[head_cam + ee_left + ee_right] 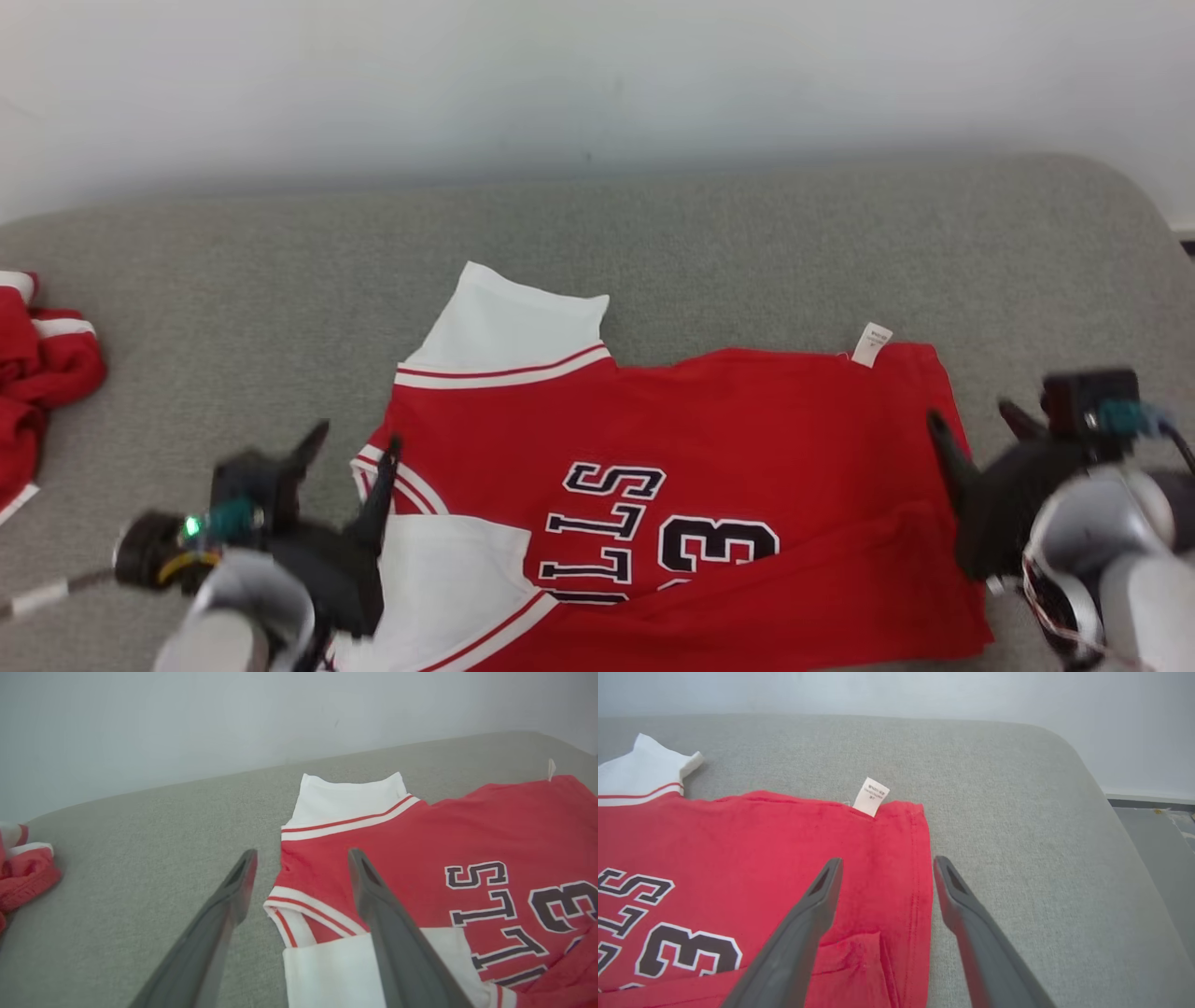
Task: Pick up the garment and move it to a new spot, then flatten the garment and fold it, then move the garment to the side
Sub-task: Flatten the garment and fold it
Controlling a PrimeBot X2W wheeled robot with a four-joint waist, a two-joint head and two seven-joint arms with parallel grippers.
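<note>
One red knit shirt point(709, 420) with white sleeves point(509, 322), striped trim and dark block lettering point(611, 523) lies partly folded mid-way on a grey, coarse-woven cushion point(747, 243). One small white tag point(872, 343) sits at its far right corner. One crumpled red cloth point(37, 373) lies at the left edge, well apart. Two grippers: left gripper point(358, 436) over the shirt's left edge, right gripper point(971, 413) over its right edge, both spread wide, holding nothing.

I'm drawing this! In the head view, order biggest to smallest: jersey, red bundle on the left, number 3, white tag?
1. jersey, easily the largest
2. red bundle, though the picture's edge cuts it off
3. number 3
4. white tag, the smallest
</note>
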